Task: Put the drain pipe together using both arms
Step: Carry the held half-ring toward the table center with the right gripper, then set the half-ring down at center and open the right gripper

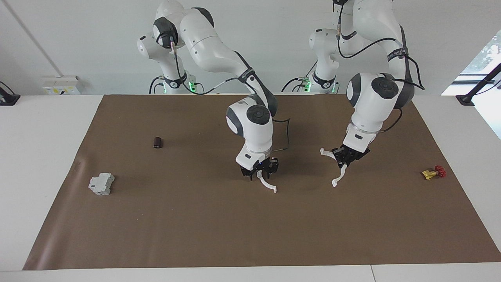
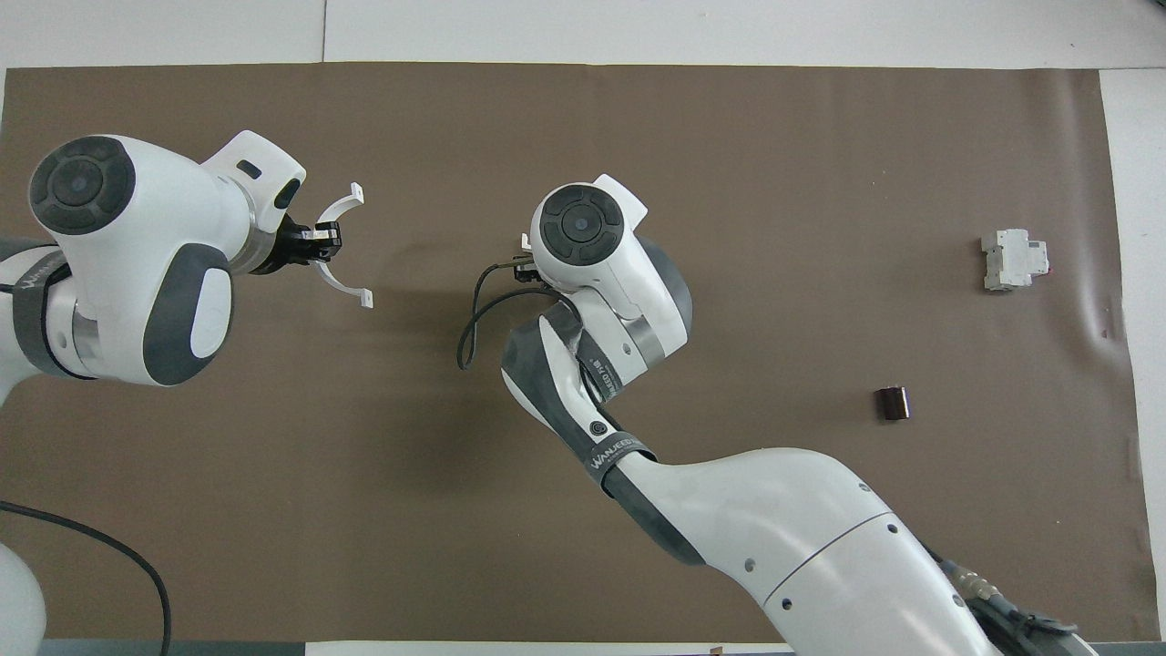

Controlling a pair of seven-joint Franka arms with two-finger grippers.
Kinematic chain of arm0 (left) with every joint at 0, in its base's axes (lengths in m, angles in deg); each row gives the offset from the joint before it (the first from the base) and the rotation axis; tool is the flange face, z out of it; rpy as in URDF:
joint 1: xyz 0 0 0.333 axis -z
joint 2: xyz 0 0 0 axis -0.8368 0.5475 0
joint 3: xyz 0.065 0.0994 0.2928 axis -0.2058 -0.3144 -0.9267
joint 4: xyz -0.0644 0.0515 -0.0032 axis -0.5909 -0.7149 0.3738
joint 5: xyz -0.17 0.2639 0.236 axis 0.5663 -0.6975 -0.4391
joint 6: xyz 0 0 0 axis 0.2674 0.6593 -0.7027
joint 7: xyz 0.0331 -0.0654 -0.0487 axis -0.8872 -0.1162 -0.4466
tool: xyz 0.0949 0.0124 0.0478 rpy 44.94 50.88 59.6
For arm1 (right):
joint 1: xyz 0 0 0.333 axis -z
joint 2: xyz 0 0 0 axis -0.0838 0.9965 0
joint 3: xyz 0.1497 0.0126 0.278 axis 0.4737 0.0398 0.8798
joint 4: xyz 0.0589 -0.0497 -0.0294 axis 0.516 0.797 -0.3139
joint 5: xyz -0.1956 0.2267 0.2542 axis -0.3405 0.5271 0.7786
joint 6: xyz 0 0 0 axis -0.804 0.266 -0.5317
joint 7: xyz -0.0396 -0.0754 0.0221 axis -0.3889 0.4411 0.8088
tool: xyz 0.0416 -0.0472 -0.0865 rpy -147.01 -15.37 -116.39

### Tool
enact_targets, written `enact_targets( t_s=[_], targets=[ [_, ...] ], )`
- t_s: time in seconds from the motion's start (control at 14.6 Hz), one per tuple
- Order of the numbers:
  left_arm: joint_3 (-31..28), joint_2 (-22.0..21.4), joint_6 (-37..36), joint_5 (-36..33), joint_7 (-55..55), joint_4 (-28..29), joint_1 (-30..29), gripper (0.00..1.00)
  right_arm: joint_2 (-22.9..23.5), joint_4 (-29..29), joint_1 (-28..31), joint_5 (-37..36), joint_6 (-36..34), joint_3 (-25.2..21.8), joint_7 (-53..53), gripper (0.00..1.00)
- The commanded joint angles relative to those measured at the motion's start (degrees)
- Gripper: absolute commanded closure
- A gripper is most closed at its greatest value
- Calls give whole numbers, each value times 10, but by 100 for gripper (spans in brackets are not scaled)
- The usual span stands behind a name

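Observation:
The drain pipe is in two separate white half-circle arcs, one at each gripper. My left gripper point(image 1: 347, 156) is shut on one arc point(image 1: 339, 177), held in the air over the mat toward the left arm's end; both also show in the overhead view, gripper point(image 2: 314, 242) and arc point(image 2: 347, 290). My right gripper point(image 1: 260, 171) is letting go of the other arc point(image 1: 267, 186), low over the middle of the mat. In the overhead view the right wrist point(image 2: 578, 225) hides that gripper, and only a small white tab point(image 2: 526, 241) of its arc shows. The two arcs are apart.
A grey boxy block point(image 1: 101, 184) point(image 2: 1011, 260) and a small dark cylinder point(image 1: 157, 142) point(image 2: 892, 403) lie toward the right arm's end. A small yellow and red piece point(image 1: 433, 172) lies toward the left arm's end. A brown mat point(image 1: 195, 227) covers the table.

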Motion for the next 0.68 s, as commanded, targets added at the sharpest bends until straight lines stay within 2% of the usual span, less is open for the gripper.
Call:
enact_targets(
  t_s=[0.0,0.27,0.48,0.62],
  targets=[
    [-5,-8,14,-6,7,9,5,100,-58,-13,70,-3,-85,10,88,0],
    [-6,19,30,-21,17,-9,33,100,-121,-6,159,-1,-169,7,170,0],
    [-6,44,71,-78,107,-11,71,100,-182,-7,213,-2,-254,5,190,0],
    [-6,88,75,-120,184,-35,107,100,-224,-10,257,-1,-316,5,228,0]
  ],
)
